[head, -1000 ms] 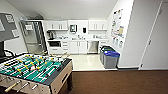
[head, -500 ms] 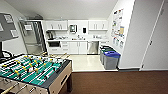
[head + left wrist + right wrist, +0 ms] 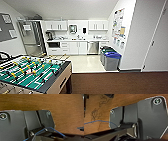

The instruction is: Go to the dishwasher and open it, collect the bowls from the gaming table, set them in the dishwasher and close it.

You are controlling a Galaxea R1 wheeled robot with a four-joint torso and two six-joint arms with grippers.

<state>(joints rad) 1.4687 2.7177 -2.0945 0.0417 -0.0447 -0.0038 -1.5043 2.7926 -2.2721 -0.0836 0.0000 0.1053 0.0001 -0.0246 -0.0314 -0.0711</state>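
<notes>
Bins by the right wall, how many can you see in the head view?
2, maybe more. A grey bin with a blue lid stands nearest; a dark bin with a green lid is right behind it, toward the counter. Another may be hidden behind them.

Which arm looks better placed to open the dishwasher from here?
Neither yet. The dishwasher is across the kitchen floor, closed, right of centre in the head view, and both wrist cameras face brown floor. If it keeps that offset, the right arm, tentatively.
</notes>
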